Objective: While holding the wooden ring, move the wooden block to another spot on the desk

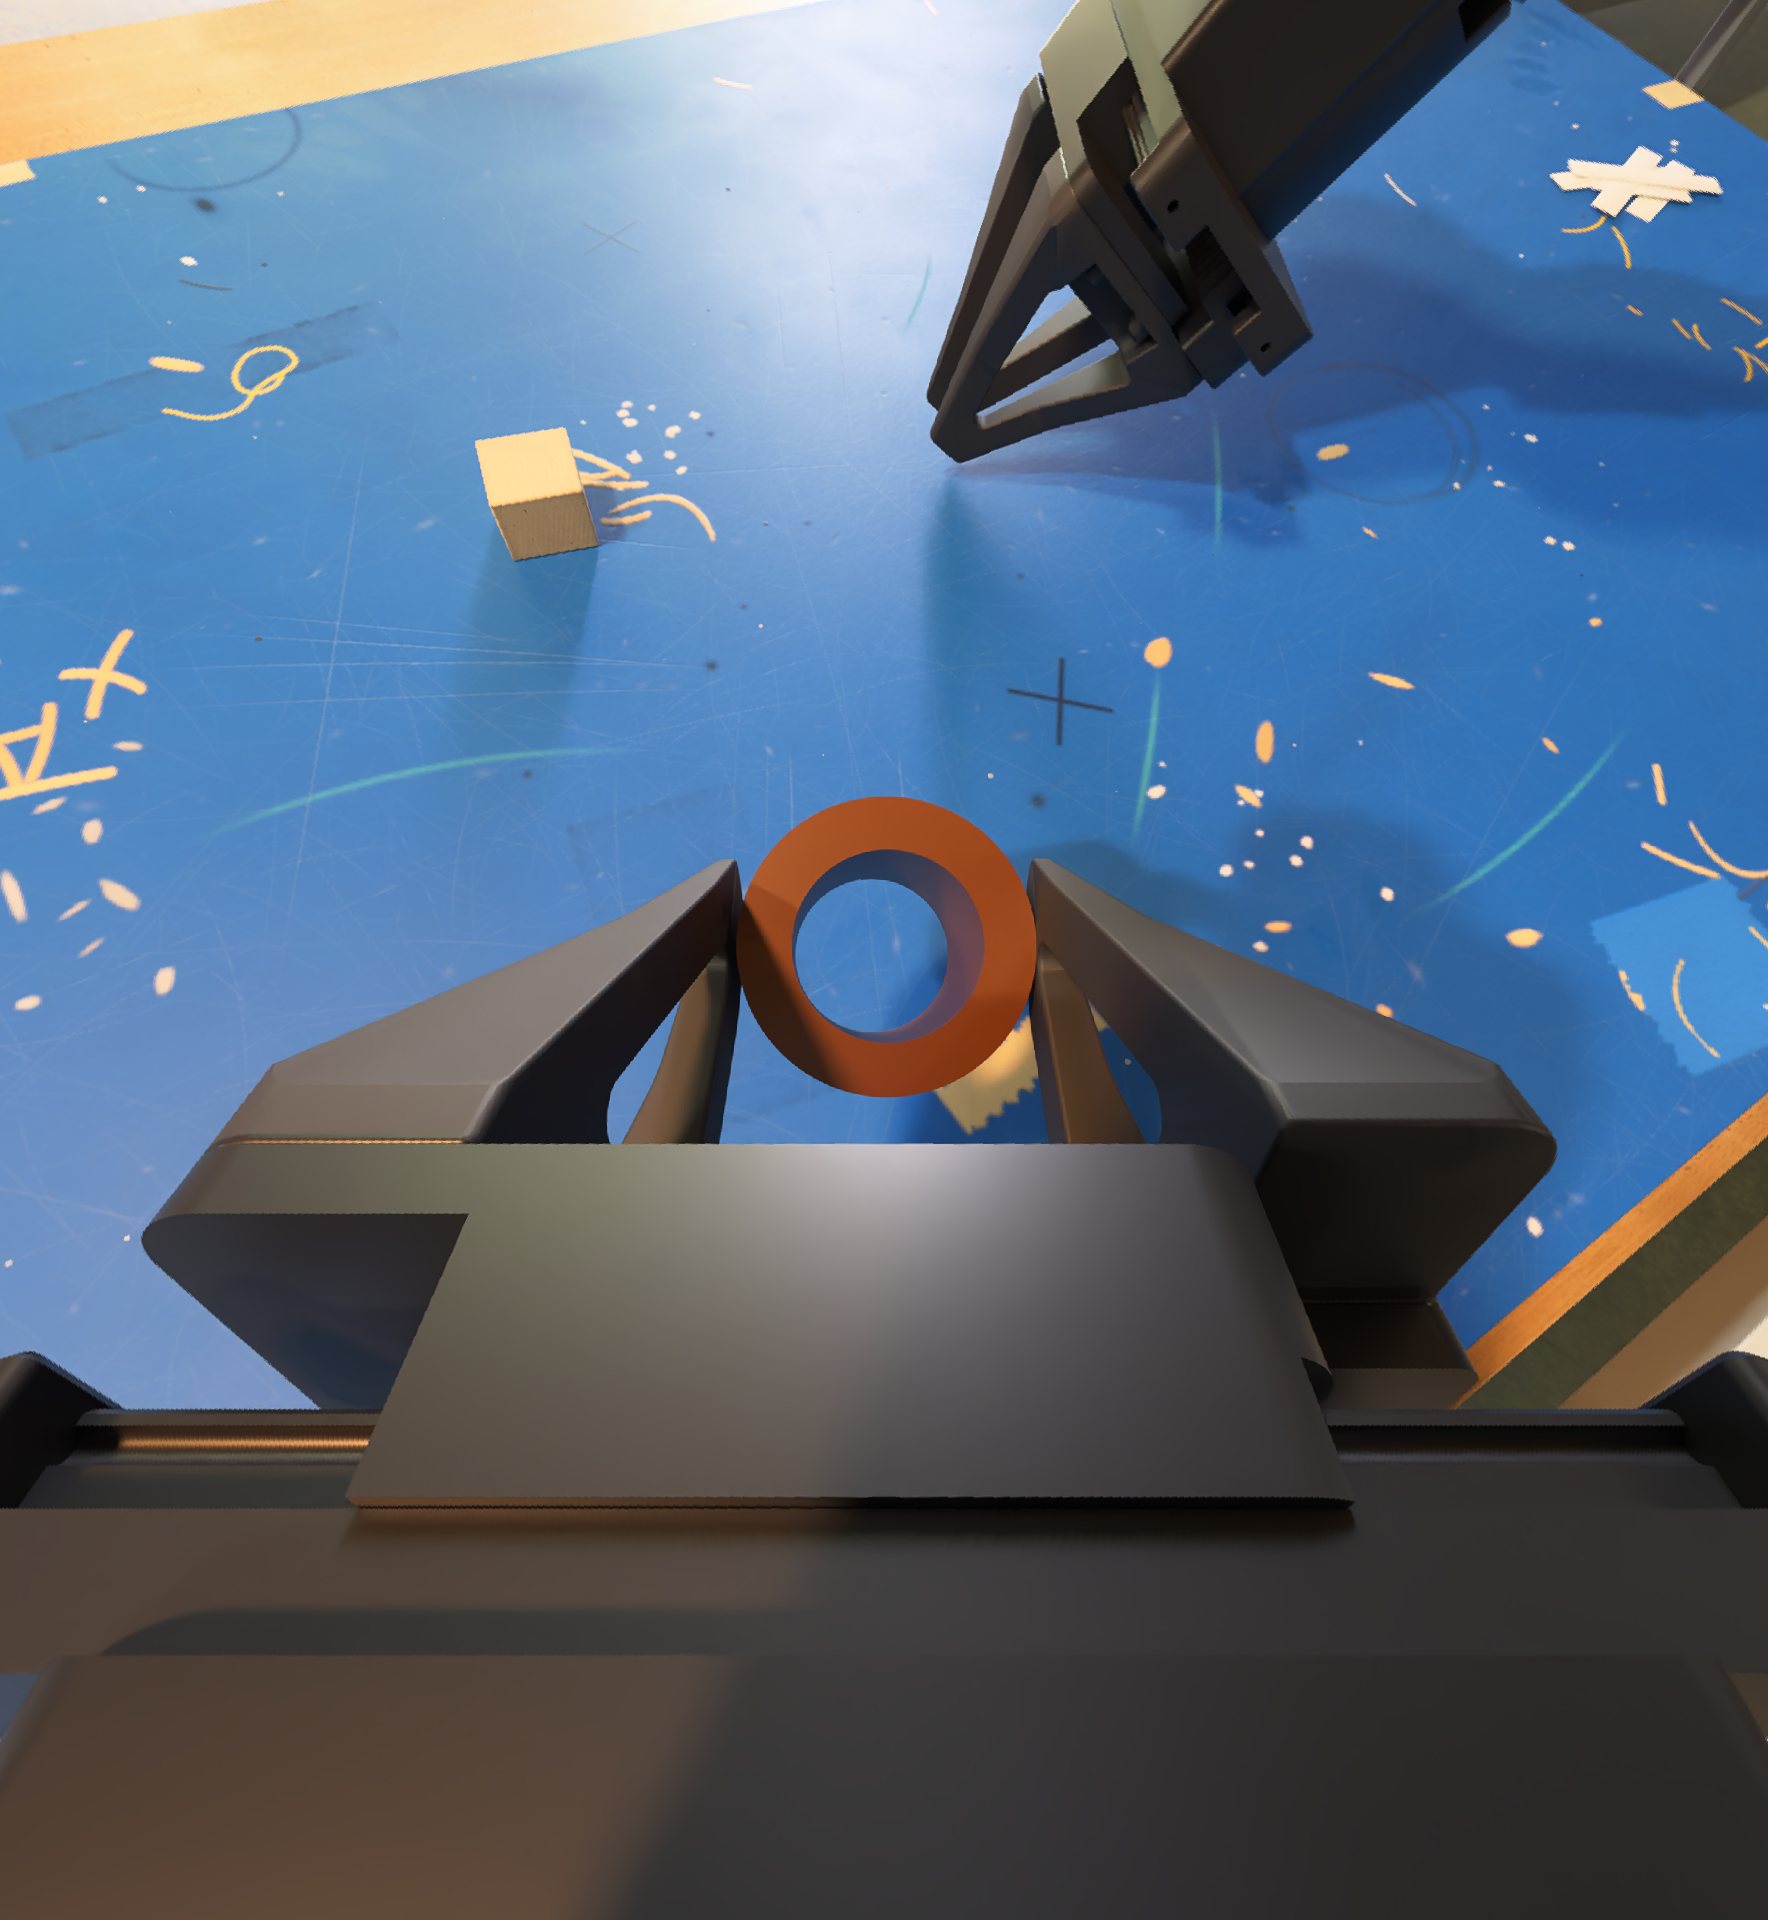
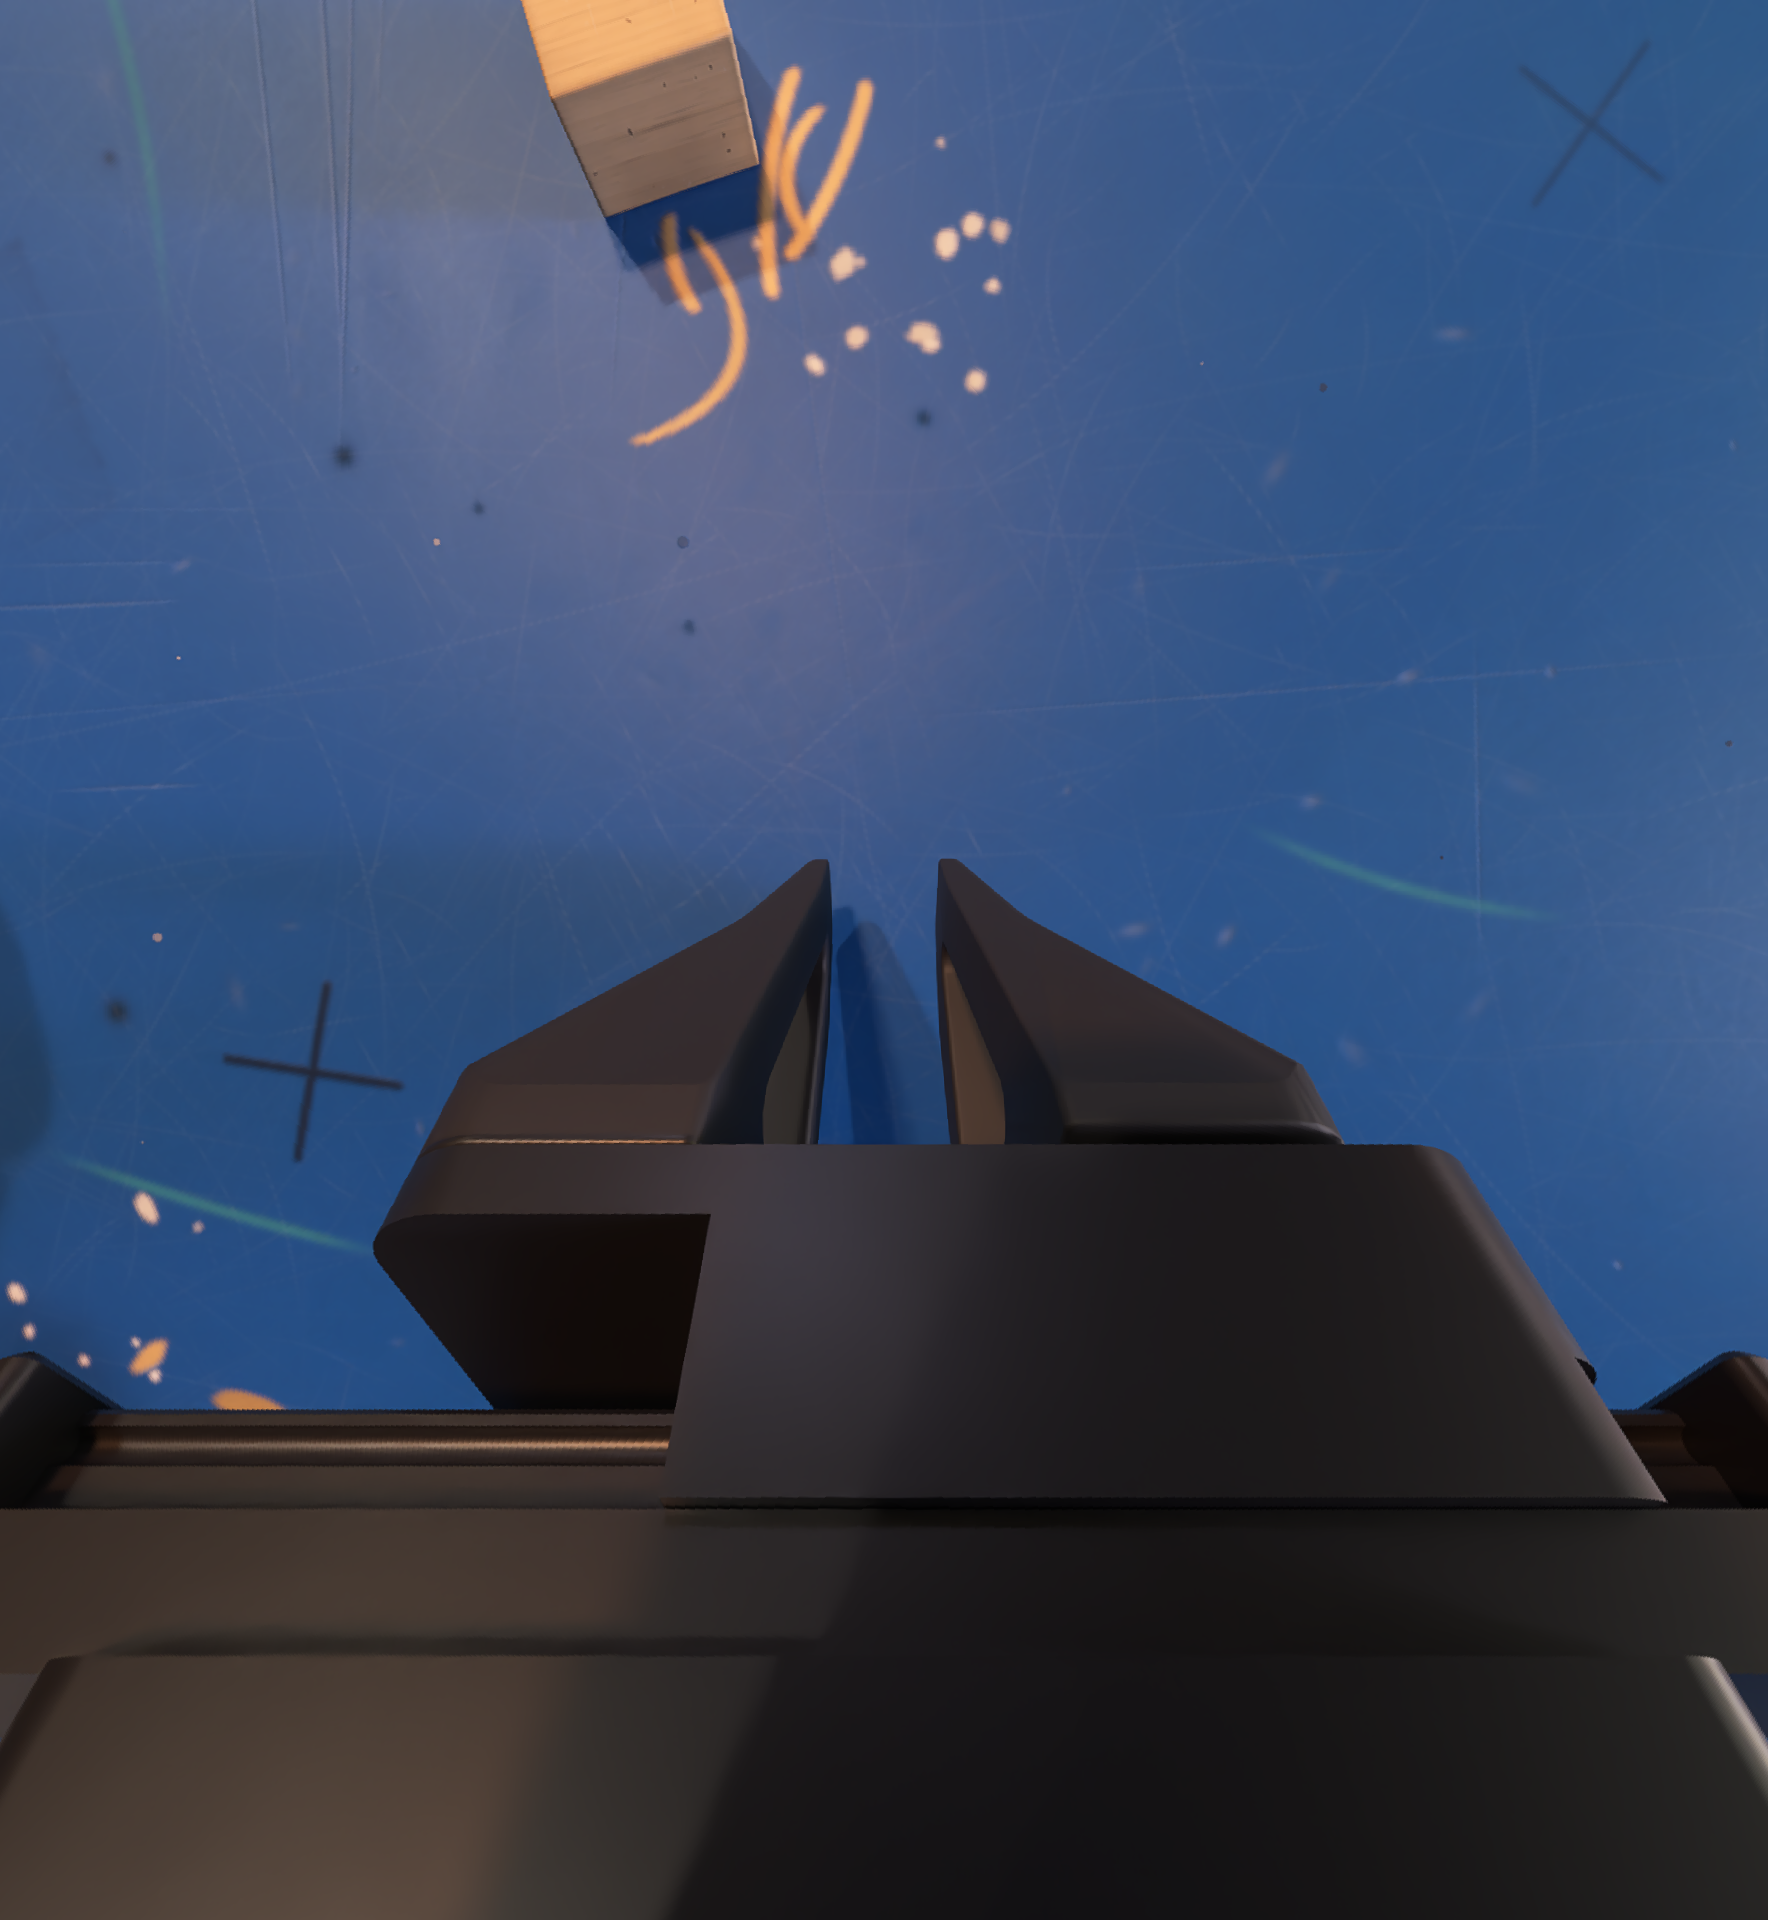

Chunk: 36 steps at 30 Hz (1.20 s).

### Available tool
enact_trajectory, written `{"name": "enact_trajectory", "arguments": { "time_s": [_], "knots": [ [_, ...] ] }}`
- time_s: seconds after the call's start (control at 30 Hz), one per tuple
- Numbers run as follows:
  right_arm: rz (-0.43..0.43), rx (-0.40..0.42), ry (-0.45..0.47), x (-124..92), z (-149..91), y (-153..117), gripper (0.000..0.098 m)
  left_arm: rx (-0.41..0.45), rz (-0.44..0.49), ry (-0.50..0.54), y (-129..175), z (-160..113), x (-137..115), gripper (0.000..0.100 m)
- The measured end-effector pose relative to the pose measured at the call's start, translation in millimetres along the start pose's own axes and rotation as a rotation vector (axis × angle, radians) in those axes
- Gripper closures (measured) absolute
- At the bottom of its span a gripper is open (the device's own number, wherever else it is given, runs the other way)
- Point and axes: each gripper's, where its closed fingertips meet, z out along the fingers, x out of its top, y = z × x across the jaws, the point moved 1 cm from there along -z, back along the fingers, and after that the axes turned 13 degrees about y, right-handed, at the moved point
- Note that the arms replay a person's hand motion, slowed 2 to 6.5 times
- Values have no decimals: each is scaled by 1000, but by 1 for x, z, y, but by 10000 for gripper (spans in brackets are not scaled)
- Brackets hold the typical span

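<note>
My left gripper (image 1: 885, 875) is shut on the orange-brown wooden ring (image 1: 890, 1062). It holds the ring by its sides, above the blue desk (image 1: 859, 623), with the hole facing the camera. The pale wooden block (image 1: 537, 494) stands on the desk ahead and to the left; it also shows at the top edge of the right wrist view (image 2: 651, 94). My right gripper (image 2: 883, 868) is empty, its fingers nearly together, and it hovers low over bare desk short of the block. It also shows in the left wrist view (image 1: 953, 442), to the right of the block.
The blue surface carries yellow scribbles, paint specks and drawn black crosses (image 1: 1060, 701). A white tape cross (image 1: 1633, 182) lies at the far right. The desk's wooden edges run along the top left (image 1: 132, 94) and lower right (image 1: 1638, 1216).
</note>
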Motion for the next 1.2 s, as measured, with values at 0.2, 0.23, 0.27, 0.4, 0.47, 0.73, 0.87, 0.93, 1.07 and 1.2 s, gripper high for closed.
{"name": "enact_trajectory", "arguments": {
  "time_s": [0.2,0.23,0.27,0.4,0.47,0.73,0.87,0.93,1.07,1.2],
  "knots": [
    [13,1,38,3,-7,1,977,5,3,2,-1,0,0,545],
    [16,0,44,4,-9,1,972,5,3,3,-1,0,1,545],
    [18,-2,48,4,-11,2,970,5,3,3,-1,0,1,545],
    [15,-13,57,5,-21,4,970,4,4,3,0,0,1,545],
    [16,-18,61,5,-27,4,970,3,4,3,0,0,1,545],
    [19,43,86,9,-37,-11,935,0,7,-4,1,2,-2,545],
    [-24,90,74,15,-32,-31,860,-3,12,-6,3,3,-1,545],
    [-50,114,73,18,-27,-43,834,-6,15,-3,4,3,0,545],
    [-104,157,63,22,-17,-65,768,-6,21,1,4,3,2,545],
    [-171,165,26,19,-5,-77,754,-5,23,-1,4,3,2,545]
  ]
}}
